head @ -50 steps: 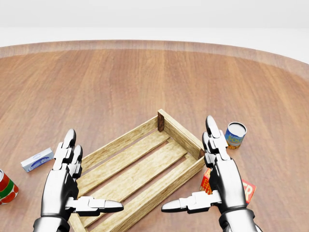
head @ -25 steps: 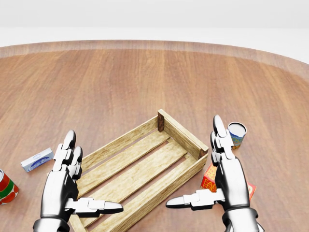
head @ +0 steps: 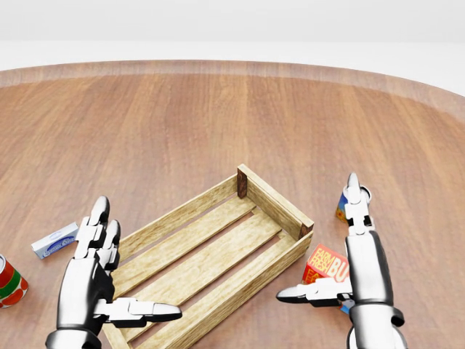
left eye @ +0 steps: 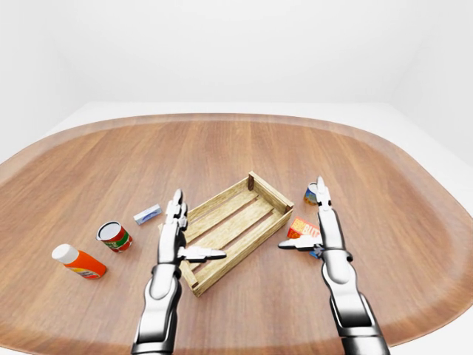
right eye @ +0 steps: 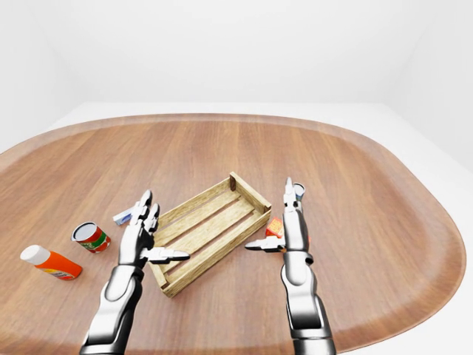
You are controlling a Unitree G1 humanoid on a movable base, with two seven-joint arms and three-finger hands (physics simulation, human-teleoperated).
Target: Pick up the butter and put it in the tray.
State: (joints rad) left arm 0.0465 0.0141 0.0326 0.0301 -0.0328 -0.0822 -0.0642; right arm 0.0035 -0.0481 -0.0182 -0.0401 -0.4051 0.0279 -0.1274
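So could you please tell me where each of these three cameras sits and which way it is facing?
Head view: on the robot's head, angled down at the wooden tray; shows left hand and right hand, both open, with the butter box beside the right.
Left-eye view: on the head, wider, taking in the whole table, both forearms, a red can and an orange bottle.
Right-eye view: the paired eye, nearly the same picture, contents shifted leftward.
All share tray and hands.
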